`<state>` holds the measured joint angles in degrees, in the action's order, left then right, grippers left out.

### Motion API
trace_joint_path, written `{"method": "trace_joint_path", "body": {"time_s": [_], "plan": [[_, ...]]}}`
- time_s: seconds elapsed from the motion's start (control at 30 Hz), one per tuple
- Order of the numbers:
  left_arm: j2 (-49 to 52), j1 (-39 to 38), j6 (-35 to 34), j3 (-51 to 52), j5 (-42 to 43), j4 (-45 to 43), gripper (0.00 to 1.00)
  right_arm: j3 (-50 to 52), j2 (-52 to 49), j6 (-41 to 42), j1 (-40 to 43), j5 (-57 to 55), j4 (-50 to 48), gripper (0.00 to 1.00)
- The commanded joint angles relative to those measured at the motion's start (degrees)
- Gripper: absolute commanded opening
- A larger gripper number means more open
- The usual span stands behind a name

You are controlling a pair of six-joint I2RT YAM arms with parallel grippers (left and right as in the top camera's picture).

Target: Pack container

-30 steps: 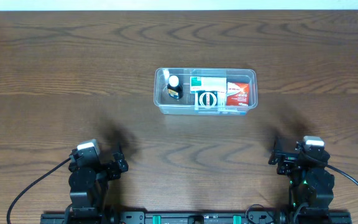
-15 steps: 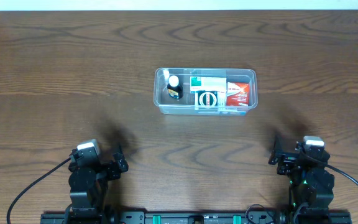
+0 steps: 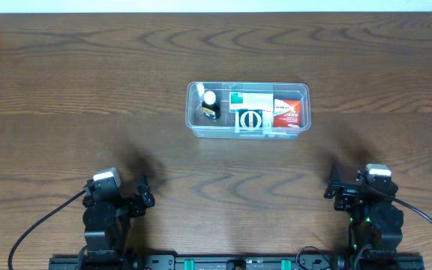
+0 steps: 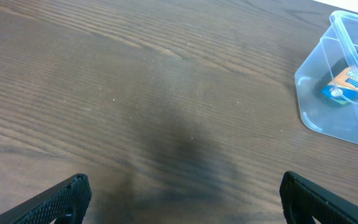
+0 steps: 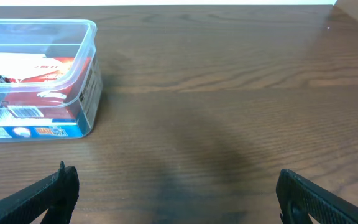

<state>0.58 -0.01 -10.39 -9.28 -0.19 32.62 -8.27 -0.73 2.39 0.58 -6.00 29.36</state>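
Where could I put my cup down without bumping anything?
Bare table lies left and right of the container, behind it to the far edge, and in the wide strip between it and the left hand and right hand. Only the container's inside is crowded: a bottle and boxes side by side.

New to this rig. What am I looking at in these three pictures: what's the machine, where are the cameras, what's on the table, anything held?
Two robot arms sit at the near edge of a table, each ending in a two-finger gripper. One picture looks straight down from above. The other two come from a camera on each wrist, so the dark shapes in their bottom corners are that arm's own fingers. The left gripper and the right gripper both stand wide open and hold nothing. Mid-table sits a clear plastic container. Inside: a dark bottle with a white cap at its left end, a green-and-white box in the middle, a red box at the right end.
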Motion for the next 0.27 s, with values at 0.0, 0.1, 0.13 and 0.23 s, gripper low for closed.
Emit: {"method": "trace_joint_path", "body": {"time_s": [0.0,0.1,0.13,0.23], "plan": [[-0.4,0.2,1.0,0.7,-0.4,-0.2,0.98,0.2,0.4,0.3,0.1,0.2,0.0,0.99],[-0.4,0.2,1.0,0.7,-0.4,-0.2,0.98,0.2,0.4,0.3,0.1,0.2,0.0,0.99],[-0.4,0.2,1.0,0.7,-0.4,-0.2,0.98,0.2,0.4,0.3,0.1,0.2,0.0,0.99],[-0.4,0.2,1.0,0.7,-0.4,-0.2,0.98,0.2,0.4,0.3,0.1,0.2,0.0,0.99]]}}
